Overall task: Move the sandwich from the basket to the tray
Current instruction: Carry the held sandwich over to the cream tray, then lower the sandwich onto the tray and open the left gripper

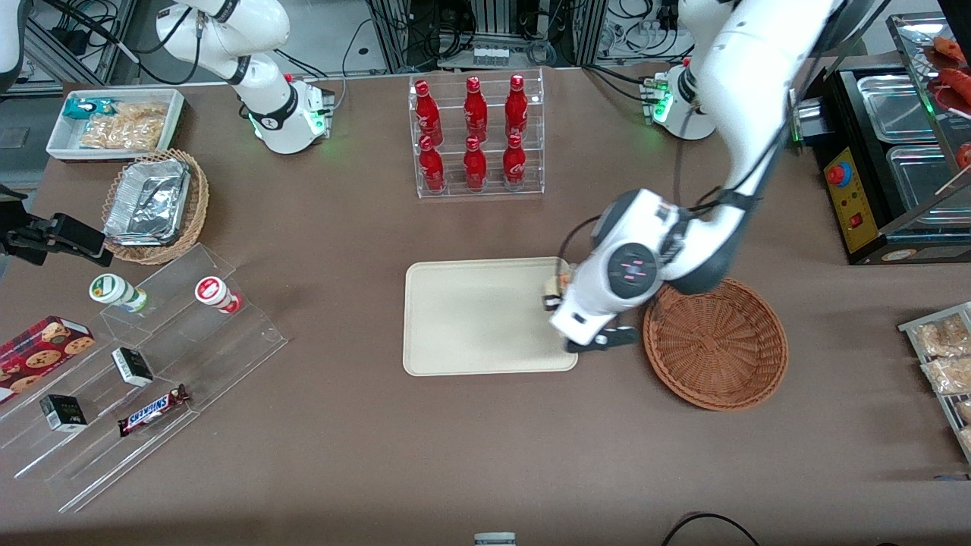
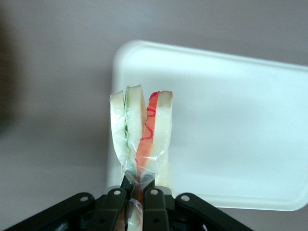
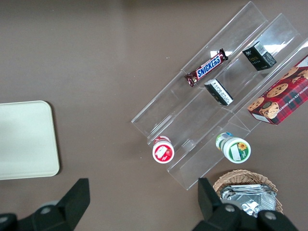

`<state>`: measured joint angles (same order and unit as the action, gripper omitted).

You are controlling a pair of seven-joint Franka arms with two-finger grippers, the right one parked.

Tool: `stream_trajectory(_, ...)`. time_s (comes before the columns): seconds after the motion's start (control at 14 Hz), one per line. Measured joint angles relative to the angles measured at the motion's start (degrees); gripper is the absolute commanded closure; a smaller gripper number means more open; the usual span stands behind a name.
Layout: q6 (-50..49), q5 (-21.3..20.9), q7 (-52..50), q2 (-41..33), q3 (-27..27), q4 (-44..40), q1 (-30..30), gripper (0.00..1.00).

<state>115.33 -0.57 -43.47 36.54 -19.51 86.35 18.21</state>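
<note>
Clear-wrapped sandwich (image 2: 142, 130) is pinched by the gripper (image 2: 137, 195) over the tray (image 2: 240, 120) edge; it should be carried inward before release.

1. The tray (image 1: 485, 318) lies at the frame's centre in the front view — the basket (image 1: 717, 345) just beside it, toward the working arm's end.
2. The gripper (image 2: 137, 192) hangs above the tray's edge nearest the basket, clamped on the sandwich (image 2: 142, 134).
3. The bottle rack (image 1: 476, 136) stands upper centre — farther from the camera than the tray.
</note>
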Motion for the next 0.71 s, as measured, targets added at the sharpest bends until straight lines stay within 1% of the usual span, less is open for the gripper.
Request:
stream_trajectory(0.21, 1.0, -3.1, -4.7, 5.8, 0.2, -5.4, 5.3, 0.95)
stream_trajectory(0.36, 1.0, -3.7, -5.4, 8.7, 0.2, -8.0, 6.5, 0.93)
stream_trajectory(0.57, 1.1, -3.7, -6.1, 12.0, 0.2, -11.9, 8.3, 0.86)
stream_trajectory(0.64, 1.1, -3.7, -7.0, 12.9, 0.2, -12.9, 9.1, 0.7)
stream_trajectory(0.71, 1.2, -3.7, -7.7, 13.5, 0.2, -13.7, 9.7, 0.4)
